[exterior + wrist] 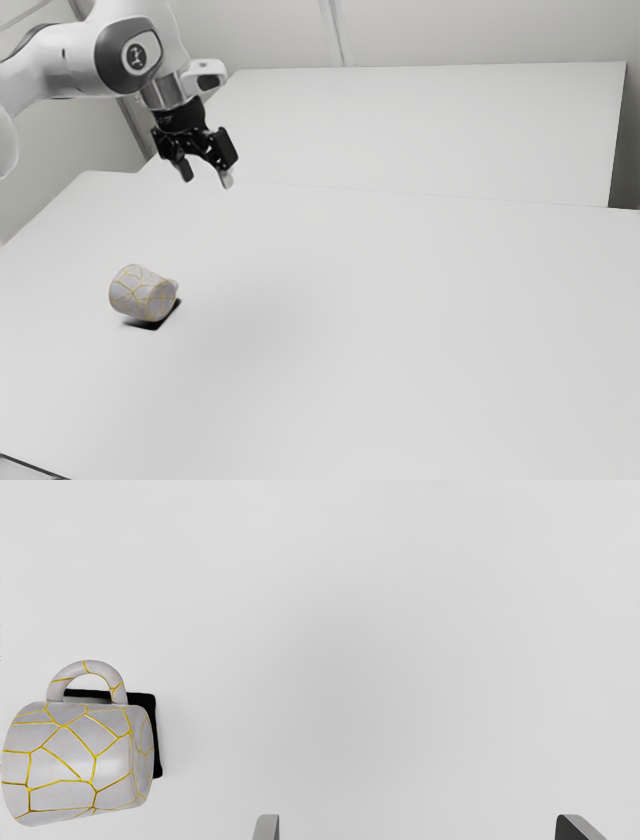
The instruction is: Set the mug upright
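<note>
Mug's look: the mug [140,293] is pale grey with yellow crack-like lines and a looped handle [90,667], tipped on its side
Mug's place: on the bench [400,350], by a black patch [150,705], lower than the hand [207,180] and off to one side, well apart
Hand: raised, fingers spread apart

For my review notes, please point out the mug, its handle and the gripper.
Mug [141,294]: exterior view, on the patterned side wall of its body.
Handle [87,667]: wrist view, on the bend of the loop farthest from the body.
Gripper [207,179]: exterior view, midway between its open fingertips.
</note>
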